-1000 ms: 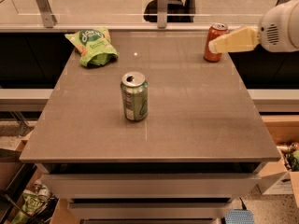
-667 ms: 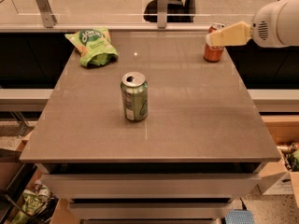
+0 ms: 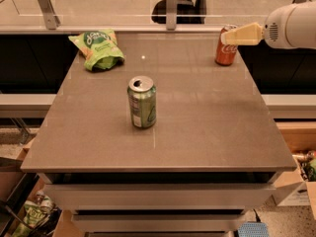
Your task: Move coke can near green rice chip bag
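Observation:
The coke can (image 3: 225, 51), red-orange with white script and a silver top, stands upright at the far right corner of the grey table (image 3: 197, 127). My gripper (image 3: 228, 37), cream-coloured on a white arm, reaches in from the right at the height of the can's upper part and overlaps its top in the view. The green rice chip bag (image 3: 98, 48) lies at the far left corner of the table, well away from the can.
A green soda can (image 3: 142, 102) stands upright near the table's middle, between the bag and the front edge. A glass rail with metal posts (image 3: 170, 6) runs behind the table. Boxes and clutter (image 3: 296, 181) lie on the floor at both sides.
My gripper has moved over the table at about the same height. The coke can, the green can and the bag have not moved.

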Controlling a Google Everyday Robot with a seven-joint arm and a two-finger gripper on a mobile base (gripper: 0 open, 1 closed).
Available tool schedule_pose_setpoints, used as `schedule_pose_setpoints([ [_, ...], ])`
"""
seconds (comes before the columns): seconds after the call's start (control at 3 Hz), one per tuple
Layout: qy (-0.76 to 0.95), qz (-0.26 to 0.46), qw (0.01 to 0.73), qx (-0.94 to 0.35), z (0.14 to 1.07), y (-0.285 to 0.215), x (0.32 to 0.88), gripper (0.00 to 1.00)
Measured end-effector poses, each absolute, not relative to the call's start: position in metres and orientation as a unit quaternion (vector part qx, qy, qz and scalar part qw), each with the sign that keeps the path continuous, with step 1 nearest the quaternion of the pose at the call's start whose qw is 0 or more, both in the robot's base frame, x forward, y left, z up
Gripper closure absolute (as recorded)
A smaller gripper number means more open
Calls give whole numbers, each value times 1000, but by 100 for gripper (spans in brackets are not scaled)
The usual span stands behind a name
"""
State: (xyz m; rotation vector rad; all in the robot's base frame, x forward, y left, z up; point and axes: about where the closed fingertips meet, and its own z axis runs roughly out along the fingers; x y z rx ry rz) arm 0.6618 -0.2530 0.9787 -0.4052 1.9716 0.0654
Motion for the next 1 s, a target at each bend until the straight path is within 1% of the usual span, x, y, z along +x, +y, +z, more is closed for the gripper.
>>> schedule_pose_setpoints([
  [1.0, 823, 64, 547, -143, 951, -258, 706, 0],
])
